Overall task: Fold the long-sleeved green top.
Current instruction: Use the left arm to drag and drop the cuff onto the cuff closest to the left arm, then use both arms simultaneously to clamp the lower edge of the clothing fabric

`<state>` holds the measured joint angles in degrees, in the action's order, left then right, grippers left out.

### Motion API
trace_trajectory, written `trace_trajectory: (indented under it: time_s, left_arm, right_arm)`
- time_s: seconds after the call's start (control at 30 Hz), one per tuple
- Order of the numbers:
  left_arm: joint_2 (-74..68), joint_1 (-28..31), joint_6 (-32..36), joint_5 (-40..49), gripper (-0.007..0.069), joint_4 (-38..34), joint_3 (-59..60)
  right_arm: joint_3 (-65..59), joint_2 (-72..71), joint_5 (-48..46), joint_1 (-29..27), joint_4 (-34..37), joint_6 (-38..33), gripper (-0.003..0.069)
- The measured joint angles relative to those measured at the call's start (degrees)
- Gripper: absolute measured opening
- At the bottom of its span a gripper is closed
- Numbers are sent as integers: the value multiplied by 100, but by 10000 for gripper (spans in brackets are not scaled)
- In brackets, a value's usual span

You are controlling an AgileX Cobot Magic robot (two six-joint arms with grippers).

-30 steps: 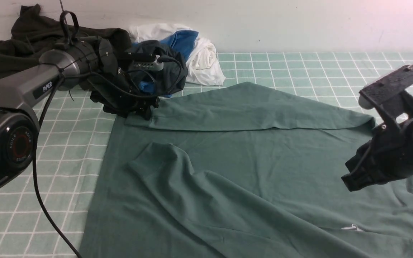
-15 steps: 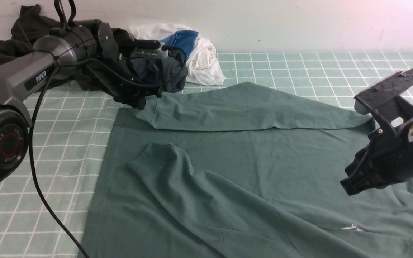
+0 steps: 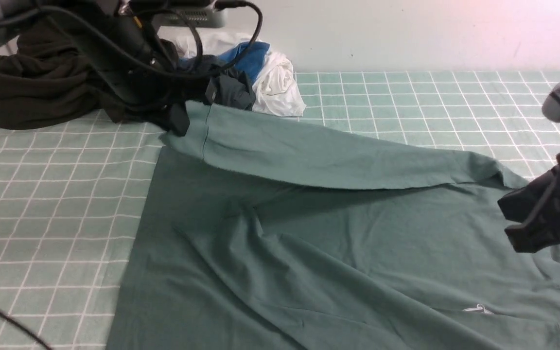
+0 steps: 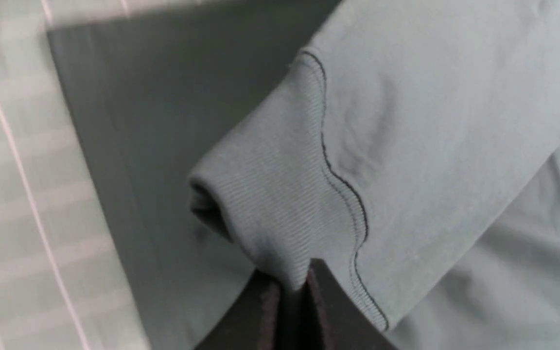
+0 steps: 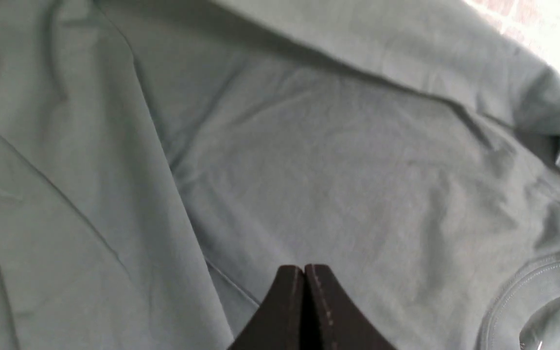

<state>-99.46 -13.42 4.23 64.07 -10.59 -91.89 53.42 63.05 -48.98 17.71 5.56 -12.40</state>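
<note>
The green long-sleeved top [image 3: 338, 262] lies spread over the checked table, its body filling the front view's middle and bottom. One sleeve [image 3: 338, 158] runs across the far side and hangs raised at its left end. My left gripper [image 3: 179, 120] is shut on that sleeve's ribbed cuff [image 4: 270, 204], and in the left wrist view its tips [image 4: 292, 284] pinch the cuff's edge. My right gripper [image 3: 525, 228] hovers shut and empty over the top's right side near the neckline [image 5: 528, 287]. Its closed tips [image 5: 304, 268] hold nothing.
A very dark olive-black garment [image 3: 32, 92] is heaped at the back left. A charcoal, blue and white bundle [image 3: 265, 78] lies against the wall behind the lifted cuff. Green checked cloth [image 3: 42, 204] covers the table to the left and far right.
My left gripper has shut on the cuff and risen, lifting the sleeve's left end off the top. My right gripper has drifted right and a little up.
</note>
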Motion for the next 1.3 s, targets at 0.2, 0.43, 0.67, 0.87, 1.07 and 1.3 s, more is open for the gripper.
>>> trace_trajectory:
  time_s: [0.2, 0.43, 0.67, 0.87, 1.07, 1.3]
  left_arm:
    - [1450, -17, 18, -864, 48, -437, 2707]
    - [1986, -17, 364, -1587, 199, -629, 4469]
    - [2465, -117, 1512, -1029, 386, -394, 4557]
    - [3147, -1128, 2071, -384, 384, -213, 4972]
    - [3194, -2361, 2572, -943, 377, 305, 6283]
    - [3017, -2664, 2557, -2122, 375, 733, 6847]
  right_arm:
    - [0, -239, -35, 179, 73, 0, -14]
    - [0, -263, -65, 604, 52, -5, -14]
    - [0, -414, -934, 833, 349, -5, -14]
    - [0, -502, -1731, 1022, 597, -5, -14]
    - [-54, -502, -1835, 1033, 635, -5, -14]
    - [-54, -502, -1829, 1033, 635, -64, -14]
